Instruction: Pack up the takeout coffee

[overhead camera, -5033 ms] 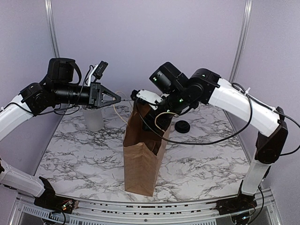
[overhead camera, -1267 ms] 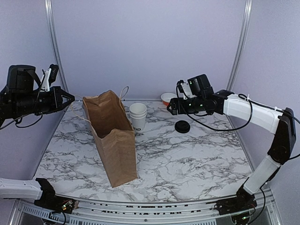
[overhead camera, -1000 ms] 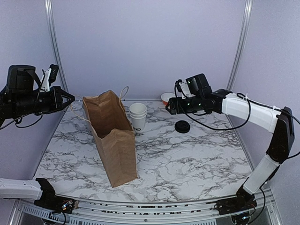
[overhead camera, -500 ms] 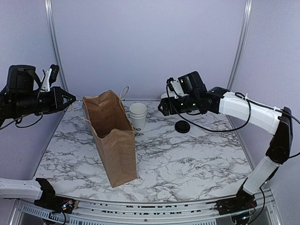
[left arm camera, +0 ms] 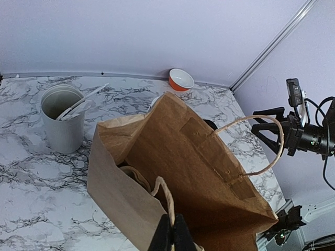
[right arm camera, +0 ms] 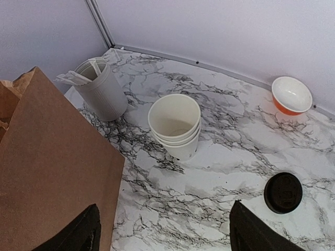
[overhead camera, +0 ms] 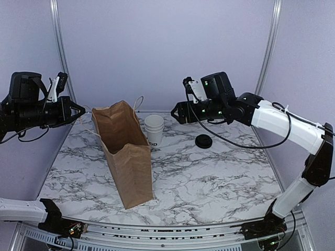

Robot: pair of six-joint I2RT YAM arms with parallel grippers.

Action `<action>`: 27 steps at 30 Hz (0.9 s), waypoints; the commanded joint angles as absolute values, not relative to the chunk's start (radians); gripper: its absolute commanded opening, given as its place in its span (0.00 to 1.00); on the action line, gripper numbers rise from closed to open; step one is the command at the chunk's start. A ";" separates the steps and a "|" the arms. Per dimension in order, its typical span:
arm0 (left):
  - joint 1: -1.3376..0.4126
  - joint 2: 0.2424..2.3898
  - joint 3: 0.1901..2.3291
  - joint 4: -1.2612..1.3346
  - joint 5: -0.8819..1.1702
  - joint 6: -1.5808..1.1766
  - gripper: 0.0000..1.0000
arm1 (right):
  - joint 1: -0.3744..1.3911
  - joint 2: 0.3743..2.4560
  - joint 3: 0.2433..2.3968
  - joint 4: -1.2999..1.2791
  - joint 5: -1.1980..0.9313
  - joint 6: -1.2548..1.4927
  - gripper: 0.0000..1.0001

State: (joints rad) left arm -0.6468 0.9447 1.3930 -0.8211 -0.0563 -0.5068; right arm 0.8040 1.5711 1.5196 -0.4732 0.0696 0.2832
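On the marble table (overhead camera: pixel 209 183) the biggest thing by far is the brown paper bag (overhead camera: pixel 128 157), standing left of centre with its mouth open and the whole thing leaning a bit. The left gripper (left arm camera: pixel 170 238) is up in the air at the far left, about level with the bag's top, and its jaws are pinched tight on the bag's near handle (left arm camera: pixel 157 191); in the left wrist view you can see that twisted paper loop run straight down into the fingertips. The right gripper (right arm camera: pixel 167 235) hangs over the back right of the table with its jaws spread wide and nothing between them, and its camera looks down on the cups. Next in size is the grey-white canister (right arm camera: pixel 102 89) with utensils (right arm camera: pixel 73 77) poking out, back left near the wall, hidden behind the bag in the top view. The cups (right arm camera: pixel 175 125) are a nested white stack, upright on the table at the back, just right of the bag with a gap between them, not in the bag. The black lid (right arm camera: pixel 283 192) lies flat on the table to the right of the stack, apart from it. Another small bit is the orange-and-white bowl (right arm camera: pixel 291 95), sitting back by the wall behind the lid
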 commanded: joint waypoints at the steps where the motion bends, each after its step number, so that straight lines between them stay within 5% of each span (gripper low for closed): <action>1: -0.641 0.936 1.441 -0.853 -0.112 -0.514 0.00 | 0.809 1.595 1.558 -0.465 0.078 0.271 0.81; 17: -0.637 0.917 1.530 -1.049 -0.424 -0.477 0.00 | 0.808 1.707 1.597 -0.454 0.069 0.244 0.81; 27: -0.634 0.896 1.533 -1.033 -0.419 -0.455 0.00 | 0.808 1.747 1.613 -0.442 0.055 0.247 0.81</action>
State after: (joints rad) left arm -0.6411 0.9096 1.5303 -1.0267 -0.4026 -0.4675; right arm 0.8040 1.7359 1.5593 -0.4702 0.0666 0.2535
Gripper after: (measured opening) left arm 0.009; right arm 0.814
